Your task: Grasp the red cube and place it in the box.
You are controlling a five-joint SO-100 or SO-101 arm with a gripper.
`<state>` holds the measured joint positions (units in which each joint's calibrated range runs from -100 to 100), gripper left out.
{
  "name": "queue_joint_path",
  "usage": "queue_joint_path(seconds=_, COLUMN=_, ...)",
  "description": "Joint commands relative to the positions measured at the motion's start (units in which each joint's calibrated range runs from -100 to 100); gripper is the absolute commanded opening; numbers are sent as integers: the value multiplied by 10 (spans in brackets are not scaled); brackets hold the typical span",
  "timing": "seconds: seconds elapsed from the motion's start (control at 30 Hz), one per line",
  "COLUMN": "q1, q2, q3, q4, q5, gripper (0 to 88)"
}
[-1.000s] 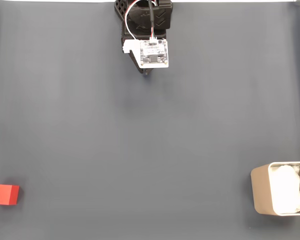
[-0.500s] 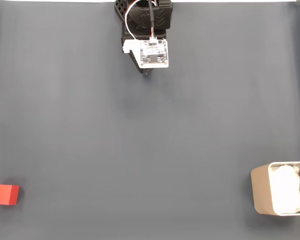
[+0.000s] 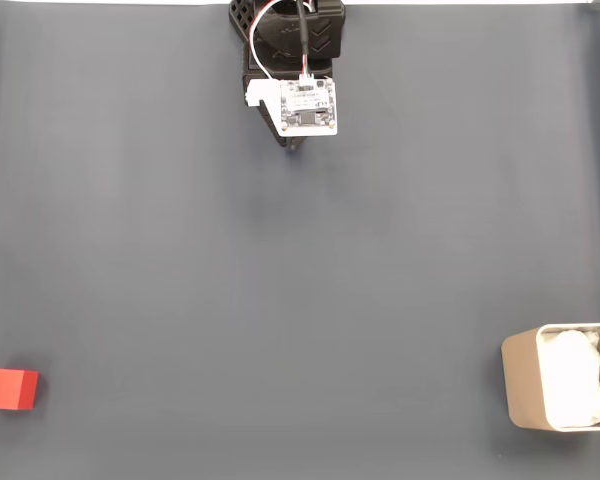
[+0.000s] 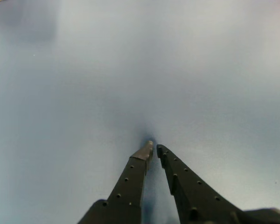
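The red cube [image 3: 9, 388] lies at the lower left edge of the fixed view, on the dark grey mat. The box [image 3: 520, 392], beige with white padding inside, sits at the lower right edge. My gripper [image 3: 294, 145] is at the top centre, tucked under the arm's white camera board, far from both. In the wrist view the gripper [image 4: 153, 148] points down at bare mat, its two black fingers nearly touching at the tips and holding nothing.
The dark grey mat [image 3: 300, 280] covers the whole table between the cube and the box. The arm's black base [image 3: 285, 30] stands at the top edge.
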<state>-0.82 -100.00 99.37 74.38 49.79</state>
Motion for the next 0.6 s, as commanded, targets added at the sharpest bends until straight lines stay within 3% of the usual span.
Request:
queue_joint_path(seconds=0.0, q1=12, q2=1, q3=-1, q4=-50, q5=-2, gripper=0)
queue_joint_path(seconds=0.3, q1=7, q2=122, q3=-200, q4=-233, q5=-6, gripper=0)
queue_joint_path(seconds=0.57, q1=1, q2=320, q3=-506, q4=-209, q5=-9, gripper=0)
